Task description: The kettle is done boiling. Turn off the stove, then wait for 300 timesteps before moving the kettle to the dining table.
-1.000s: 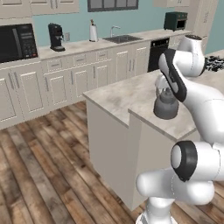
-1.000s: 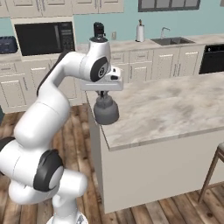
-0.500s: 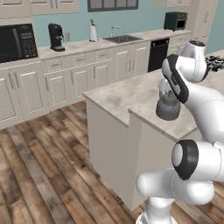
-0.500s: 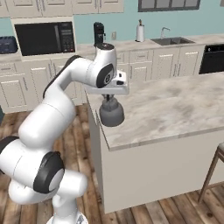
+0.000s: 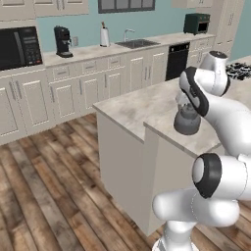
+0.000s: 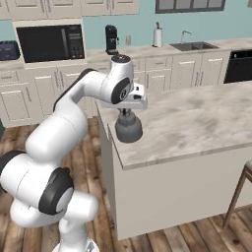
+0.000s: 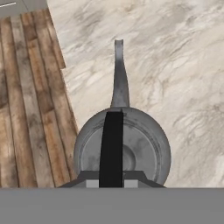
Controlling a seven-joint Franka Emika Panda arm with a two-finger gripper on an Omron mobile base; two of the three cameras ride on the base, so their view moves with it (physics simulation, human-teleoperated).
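The dark grey kettle (image 5: pixel 187 121) (image 6: pixel 129 129) hangs by its arched handle from my gripper (image 5: pixel 185 105) (image 6: pixel 127 113), which is shut on that handle. It sits just over the near-left corner of the beige marble dining table (image 6: pixel 197 118) (image 5: pixel 198 142); I cannot tell whether its base touches the slab. From the hand view I look straight down on the kettle (image 7: pixel 140 144), its black handle running up the middle and its spout pointing away over the dining table (image 7: pixel 175 52). A corner of the stove (image 5: pixel 241 70) shows at the far right.
Wooden floor (image 7: pixel 26 87) drops off just left of the table's edge. A stool (image 6: pixel 242 183) stands at the island's right end. Cream cabinets along the back wall carry a microwave (image 6: pixel 49 43), a coffee machine (image 6: pixel 111 38) and a sink (image 6: pixel 192 46).
The gripper has carried the kettle a little rightward and down in the right base view, from the table's edge to further over the marble top.
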